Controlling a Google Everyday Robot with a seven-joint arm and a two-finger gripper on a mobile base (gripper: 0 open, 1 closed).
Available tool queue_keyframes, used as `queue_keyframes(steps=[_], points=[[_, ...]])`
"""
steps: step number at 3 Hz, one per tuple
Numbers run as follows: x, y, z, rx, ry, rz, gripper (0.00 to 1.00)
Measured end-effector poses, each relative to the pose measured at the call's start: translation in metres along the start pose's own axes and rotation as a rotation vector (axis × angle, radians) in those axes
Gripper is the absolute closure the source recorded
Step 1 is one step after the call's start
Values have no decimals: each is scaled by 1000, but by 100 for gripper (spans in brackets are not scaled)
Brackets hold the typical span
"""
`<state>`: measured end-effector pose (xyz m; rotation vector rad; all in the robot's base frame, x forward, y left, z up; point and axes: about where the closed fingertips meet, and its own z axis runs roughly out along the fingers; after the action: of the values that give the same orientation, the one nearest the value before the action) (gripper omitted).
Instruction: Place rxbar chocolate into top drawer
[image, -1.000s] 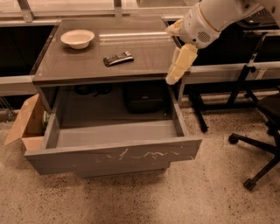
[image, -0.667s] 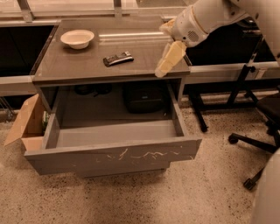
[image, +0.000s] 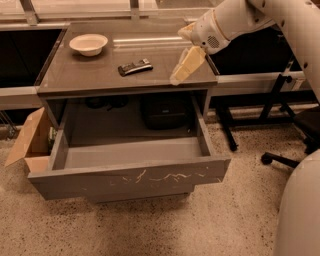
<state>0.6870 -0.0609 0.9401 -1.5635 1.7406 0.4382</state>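
- Camera view, the table: the chocolate bar lay flat on the table, near the middle of the top and slightly askew. It was in the open with bare surface all round it, so a reach from above looked easy.
- Camera view, the bowl: a white bowl stood upright toward the back left corner, well apart from the bar. It seemed unlikely to hinder a grasp.
- Camera view, the gripper: the gripper hung over the right part of the table, tilted down and to the left toward the bar but well short of it. It carried nothing. It was wide open.
- Camera view, the arm: the white arm came in from the upper right, which left the front of the table free.
- Camera view, the drawer: the top drawer stood pulled fully out below the table edge. Its inside was bare except for a black case and other dark items toward the back, and its scratched front faced the room, so it looked ready to receive the bar.
- Camera view, the floor: a cardboard box leaned beside the drawer's left end.
- Stage, as judged: the bar had not yet been picked up, and the approach was the step in hand.
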Motion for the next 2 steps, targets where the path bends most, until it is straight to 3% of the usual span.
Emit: queue_keyframes(steps=[2], points=[[-7, -59, 47, 64, -127, -30, 0]])
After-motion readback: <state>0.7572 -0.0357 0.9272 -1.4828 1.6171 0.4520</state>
